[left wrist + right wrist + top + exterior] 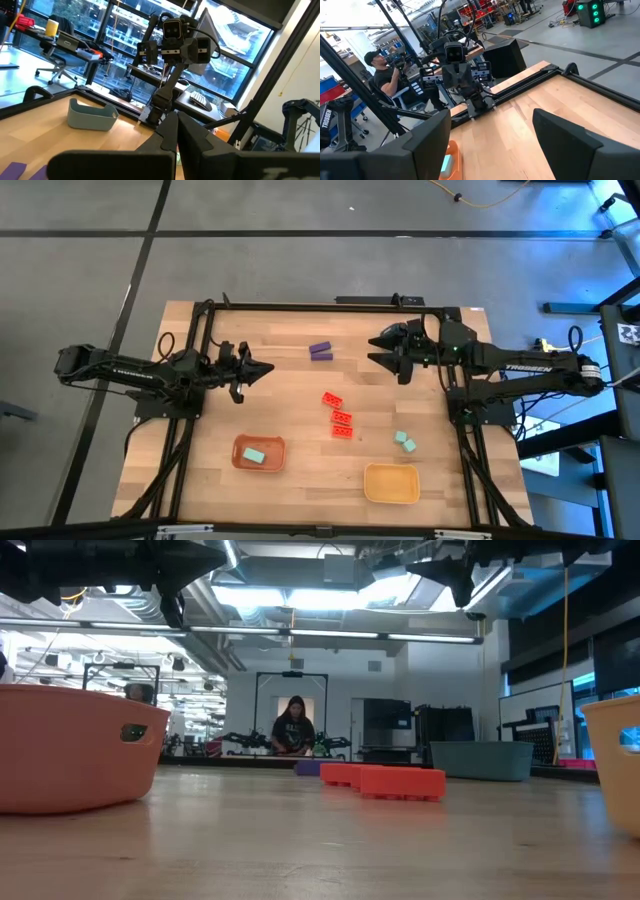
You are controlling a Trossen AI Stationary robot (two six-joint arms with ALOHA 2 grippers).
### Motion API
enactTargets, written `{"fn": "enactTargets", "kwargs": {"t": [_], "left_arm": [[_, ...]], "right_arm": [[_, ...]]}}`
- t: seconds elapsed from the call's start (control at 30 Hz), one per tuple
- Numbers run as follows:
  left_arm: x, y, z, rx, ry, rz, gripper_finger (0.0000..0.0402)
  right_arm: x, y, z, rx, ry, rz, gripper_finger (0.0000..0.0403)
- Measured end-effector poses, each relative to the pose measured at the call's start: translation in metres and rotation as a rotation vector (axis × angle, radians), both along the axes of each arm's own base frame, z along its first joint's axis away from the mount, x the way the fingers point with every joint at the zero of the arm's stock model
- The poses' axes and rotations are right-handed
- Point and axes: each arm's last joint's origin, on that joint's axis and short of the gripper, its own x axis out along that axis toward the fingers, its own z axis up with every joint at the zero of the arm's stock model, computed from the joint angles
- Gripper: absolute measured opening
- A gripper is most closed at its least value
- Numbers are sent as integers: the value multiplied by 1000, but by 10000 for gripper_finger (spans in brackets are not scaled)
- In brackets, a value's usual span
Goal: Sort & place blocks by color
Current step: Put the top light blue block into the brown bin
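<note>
While left hand (262, 369) pinches, right hand (377, 348) gapes.

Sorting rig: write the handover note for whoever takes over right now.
Left gripper: shut, empty, raised over the table's left side.
Right gripper: open, empty, raised over the right side.
One teal cube lies in the orange-red tray at the front left.
The yellow tray at the front right holds nothing.
Three red bricks sit mid-table, two teal cubes just right of them, and two purple bars toward the back.
Done: one teal cube sorted.
Left: the other two teal cubes, all the red bricks and both purple bars.
</note>
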Motion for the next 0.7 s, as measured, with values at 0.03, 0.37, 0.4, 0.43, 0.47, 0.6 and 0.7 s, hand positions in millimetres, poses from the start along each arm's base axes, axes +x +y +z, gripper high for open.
{"fn": "enactTargets", "kwargs": {"t": [0.03,0.37,0.4,0.43,0.47,0.6,0.7], "left_arm": [[0,0,0,0,0,0,0],[0,0,0,2,1,9,0],[0,0,0,2,1,9,0],[0,0,0,2,0,9,0],[0,0,0,2,1,9,0],[0,0,0,4,1,9,0],[0,0,0,4,1,9,0]], "right_arm": [[0,0,0,0,0,0,284],[0,0,0,2,0,0,284],[0,0,0,3,0,0,284],[0,0,0,3,0,1,284],[0,0,0,3,0,1,284],[0,0,0,8,0,1,284],[0,0,0,8,-1,1,284]]}}
